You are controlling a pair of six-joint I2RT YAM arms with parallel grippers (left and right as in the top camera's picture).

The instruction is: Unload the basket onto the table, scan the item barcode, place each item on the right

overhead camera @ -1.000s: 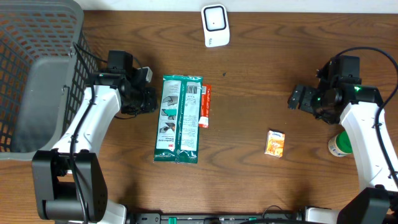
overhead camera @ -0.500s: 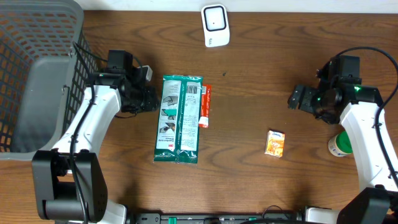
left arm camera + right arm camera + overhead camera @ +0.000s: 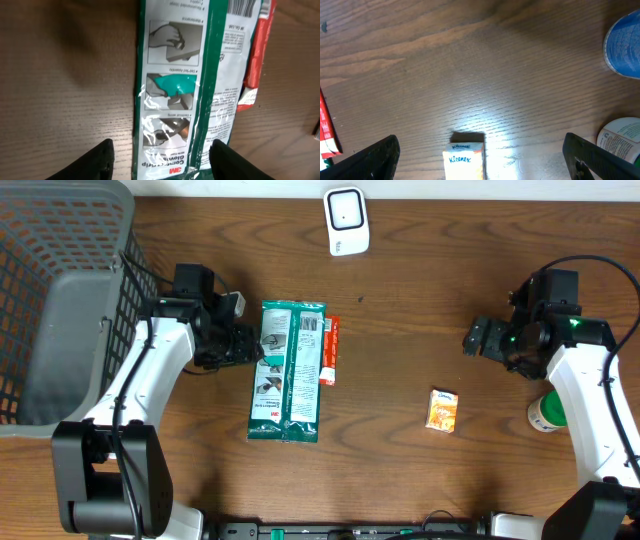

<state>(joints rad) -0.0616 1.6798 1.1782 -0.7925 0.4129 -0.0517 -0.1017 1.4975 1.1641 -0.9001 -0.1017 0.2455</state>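
The green glove packet lies flat on the wooden table, long edge running away from the robot, printed instruction pictures facing up and its barcode at the far end. The left gripper sits at the packet's left edge, near its far half. In the left wrist view its fingers stand apart, one left of the packet over bare wood and the other over the packet's right margin, with nothing clamped (whether that finger touches the plastic cannot be told). A thin red packet lies tucked against the green packet's right side, partly under it. The white scanner stands beyond the packet's far end, slightly right. A grey mesh basket is well to the packet's left. The right gripper hangs far to the packet's right, jaws wide apart and empty, with a small Kleenex pack below it and a white-and-green container further right still
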